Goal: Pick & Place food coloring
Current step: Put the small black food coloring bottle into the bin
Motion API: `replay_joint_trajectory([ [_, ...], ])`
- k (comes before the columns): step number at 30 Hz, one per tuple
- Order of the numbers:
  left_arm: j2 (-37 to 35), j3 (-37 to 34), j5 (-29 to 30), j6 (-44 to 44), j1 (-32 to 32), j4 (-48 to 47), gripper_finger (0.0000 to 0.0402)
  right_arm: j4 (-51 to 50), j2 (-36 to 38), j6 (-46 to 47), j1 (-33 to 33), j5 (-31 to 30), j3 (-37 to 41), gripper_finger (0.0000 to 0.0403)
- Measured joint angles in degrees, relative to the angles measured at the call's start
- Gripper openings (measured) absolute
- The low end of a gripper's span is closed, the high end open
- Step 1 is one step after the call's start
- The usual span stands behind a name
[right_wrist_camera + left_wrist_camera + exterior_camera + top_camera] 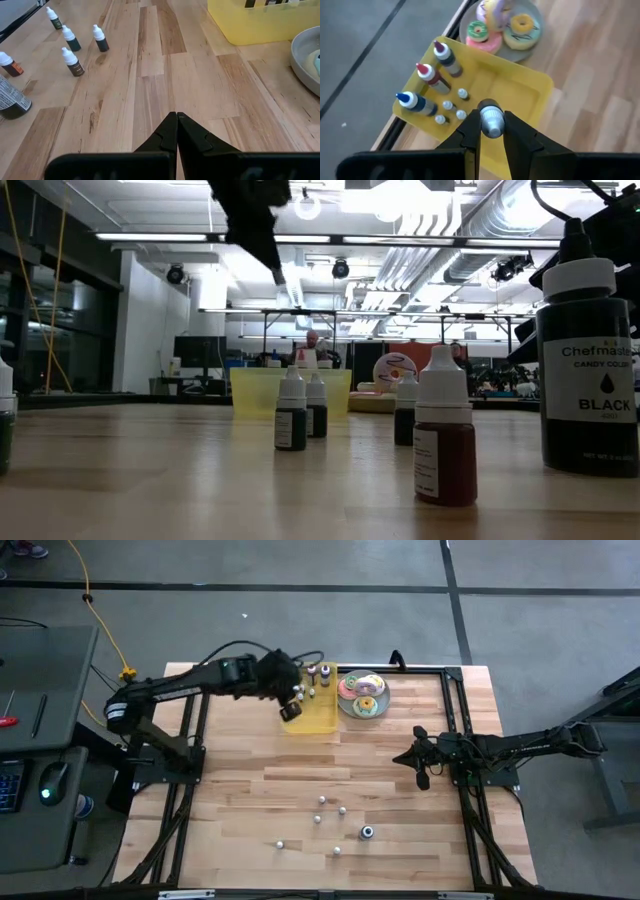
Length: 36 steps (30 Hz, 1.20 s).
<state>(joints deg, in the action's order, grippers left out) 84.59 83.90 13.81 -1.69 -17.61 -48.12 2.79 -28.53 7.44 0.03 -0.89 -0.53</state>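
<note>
My left gripper (491, 131) hangs above the yellow tray (520, 95), shut on a small food coloring bottle with a whitish ribbed cap (491, 119). In the tray stand three taller bottles (432, 77) with blue, red and dark purple-red tips, and several tiny ones (447, 105), along its far-left side. More food coloring bottles (322, 801) stand loose on the near part of the table, also seen in the right wrist view (70, 60). My right gripper (176, 116) rests shut at the table's right (418, 762), holding nothing. My left gripper pinches the tiny bottle between its two fingers (470, 132). The cap end (491, 122) shows at the fingertips; part of the dark body shows beyond it. The fingers slant down from the table's left side. The bottle is lifted clear above the tray.
A grey plate of frosted doughnuts (362, 695) stands right of the tray at the far edge. A large black-labelled bottle (367, 832) stands among the loose ones near the front. Bare wood (300, 765) lies between the tray and the loose bottles.
</note>
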Motion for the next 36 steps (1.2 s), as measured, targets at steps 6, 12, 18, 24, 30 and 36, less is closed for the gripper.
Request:
replay_joint_trajectory([
  [6, 7.3, 4.03, -1.04, -1.36, -4.82, 1.0, 0.0051, 0.0, -0.01, 0.0, 0.02, 0.0, -0.01, 0.0],
  [12, 17.42, 15.11, -2.89, -5.4, -7.95, -5.32, 0.0051, 0.0, 0.0, 0.0, 0.01, 0.0, 0.01, 0.0],
  [18, 28.49, 30.53, -5.07, -7.8, -8.74, -15.86, 0.0051, 0.0, 0.01, 0.0, 0.0, 0.0, 0.01, 0.0],
  [24, 36.46, 40.05, -5.45, -9.1, -8.63, -20.44, 0.0051, 0.0, 0.0, 0.0, 0.02, 0.01, 0.01, 0.0],
  [30, 40.52, 40.31, -2.7, -9.11, -7.97, -21.67, 0.0051, 0.0, -0.01, 0.0, 0.02, 0.0, -0.01, 0.0],
  [36, 42.41, 40.33, -1.49, -9.32, -6.66, -21.15, 0.0051, -0.08, -0.01, 0.0, 0.0, 0.02, -0.01, 0.0],
])
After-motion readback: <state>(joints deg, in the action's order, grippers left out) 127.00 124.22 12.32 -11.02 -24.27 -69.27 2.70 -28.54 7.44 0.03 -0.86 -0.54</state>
